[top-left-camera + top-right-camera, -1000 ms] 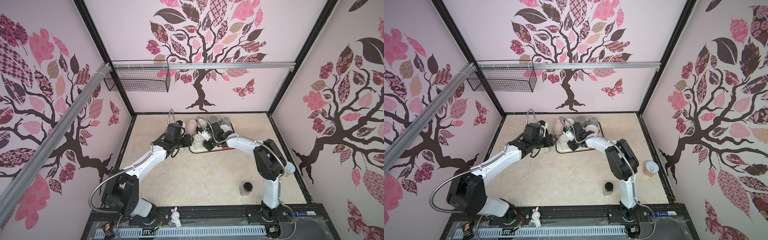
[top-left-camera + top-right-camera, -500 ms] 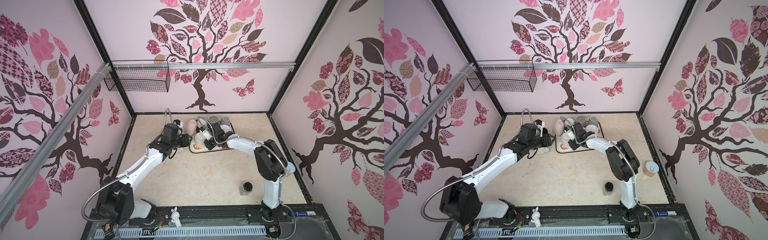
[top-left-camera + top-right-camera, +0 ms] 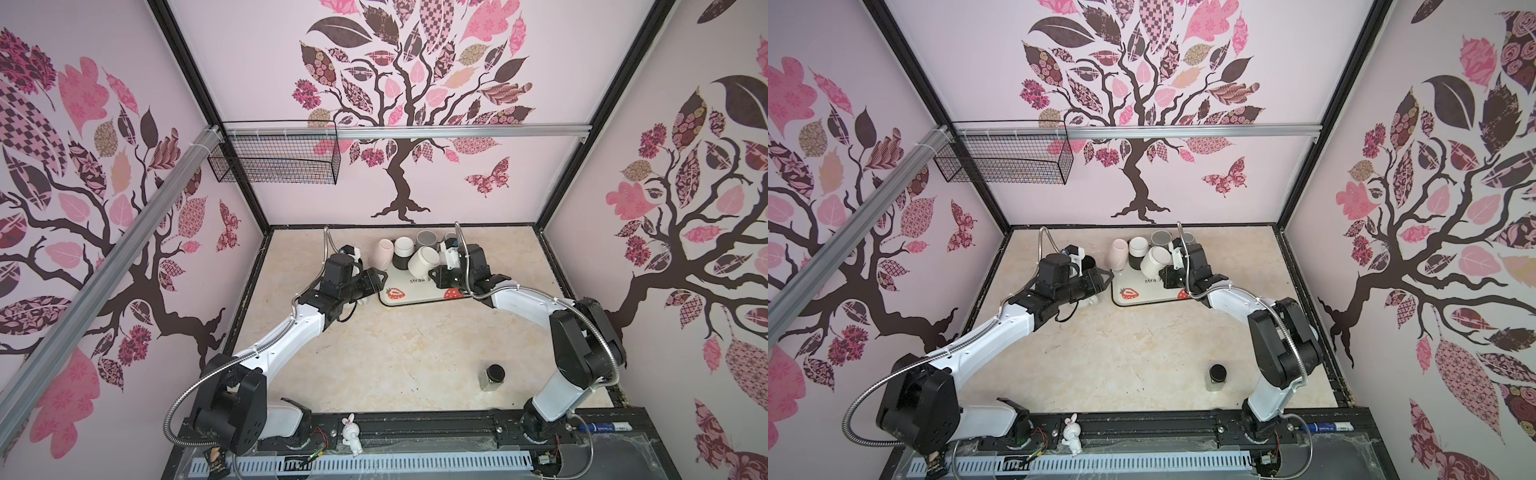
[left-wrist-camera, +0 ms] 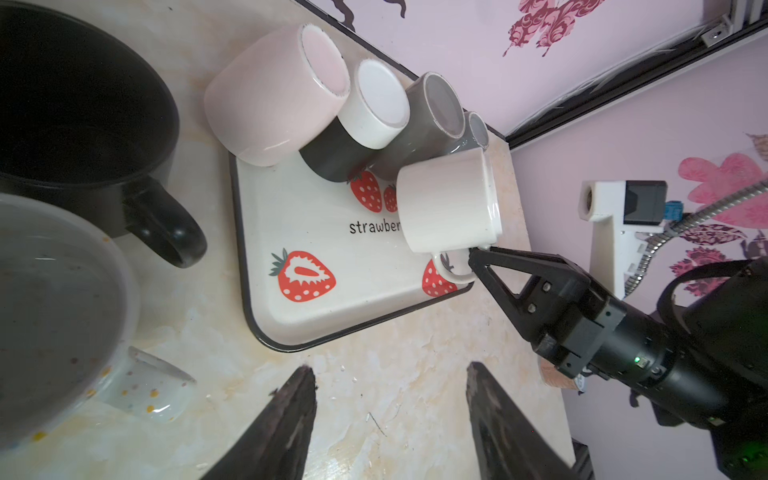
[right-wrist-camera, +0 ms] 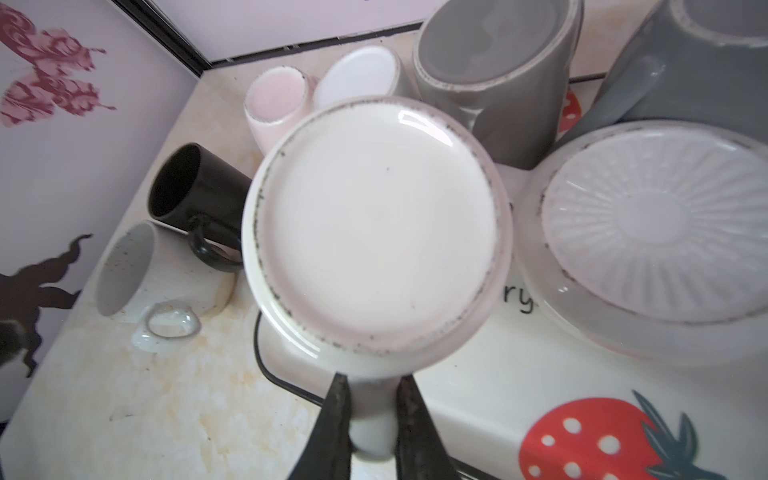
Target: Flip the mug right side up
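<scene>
- The right tool is clamped on the handle of the cream mug. Its two black fingers pinch the loop from either side, and nothing else supports the mug.
- The cream mug hangs over the strawberry tray, lying roughly on its side with its base toward the right wrist camera. Judged by that tilt it is partway round, neither inverted nor upright. Whether it clears the tray surface I cannot tell.
- The left tool has its jaws apart and empty. It is over bare worktop beside the tray, near a black mug and a speckled mug that sit off the tray.
- Risk: with a handle-only pinch, the heavy body can pivot between the fingers. As the wrist rolls further, the mug could swing, slip out and drop onto the tray.
- Risk: the neighbours crowd close. They are a pink mug, a white-and-black mug, a grey mug and a ribbed-base mug just beside it. A wide sweep of the mouth could knock one over.
- Risk: if set down across the tray's raised rim, the mug would stand crooked and might topple on release.
- Risk: the empty left tool could steady the body, but a badly aimed approach might strike the right tool or the mug.
</scene>
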You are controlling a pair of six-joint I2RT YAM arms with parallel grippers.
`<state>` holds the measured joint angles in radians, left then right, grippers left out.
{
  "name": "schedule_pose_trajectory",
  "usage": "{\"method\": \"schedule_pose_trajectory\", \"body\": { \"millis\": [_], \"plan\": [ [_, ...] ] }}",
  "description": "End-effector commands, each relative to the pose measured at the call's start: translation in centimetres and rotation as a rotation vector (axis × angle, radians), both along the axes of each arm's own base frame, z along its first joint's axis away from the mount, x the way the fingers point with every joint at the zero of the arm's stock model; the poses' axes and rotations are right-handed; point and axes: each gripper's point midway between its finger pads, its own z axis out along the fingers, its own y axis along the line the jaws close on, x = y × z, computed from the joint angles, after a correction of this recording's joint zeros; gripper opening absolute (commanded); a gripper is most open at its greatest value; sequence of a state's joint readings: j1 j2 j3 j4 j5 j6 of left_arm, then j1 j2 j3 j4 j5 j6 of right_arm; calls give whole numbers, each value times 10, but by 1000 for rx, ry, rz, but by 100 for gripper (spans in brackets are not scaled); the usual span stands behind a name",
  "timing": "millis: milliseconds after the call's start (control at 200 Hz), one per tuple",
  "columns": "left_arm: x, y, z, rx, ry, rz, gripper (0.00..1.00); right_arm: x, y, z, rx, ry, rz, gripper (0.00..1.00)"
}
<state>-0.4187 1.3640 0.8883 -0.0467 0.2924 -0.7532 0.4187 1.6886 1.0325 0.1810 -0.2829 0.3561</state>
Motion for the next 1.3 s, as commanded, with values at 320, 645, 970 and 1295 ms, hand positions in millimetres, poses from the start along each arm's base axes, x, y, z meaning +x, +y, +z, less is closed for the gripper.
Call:
{"method": "schedule_pose_trajectory", "body": {
  "millis": [320,645,970,1295],
  "plan": [
    [3,-33,4,-268,-31,-103,65,-11,42,112,564,-74,115,0],
    [10,-51,32,-460,-33,-160,59,-34,49,129,851,39,206,0],
    [17,-63,47,-624,-21,-210,45,-45,57,146,914,50,260,0],
    [16,-65,75,-721,-64,-246,41,-49,61,153,1000,74,291,0]
  ]
}}
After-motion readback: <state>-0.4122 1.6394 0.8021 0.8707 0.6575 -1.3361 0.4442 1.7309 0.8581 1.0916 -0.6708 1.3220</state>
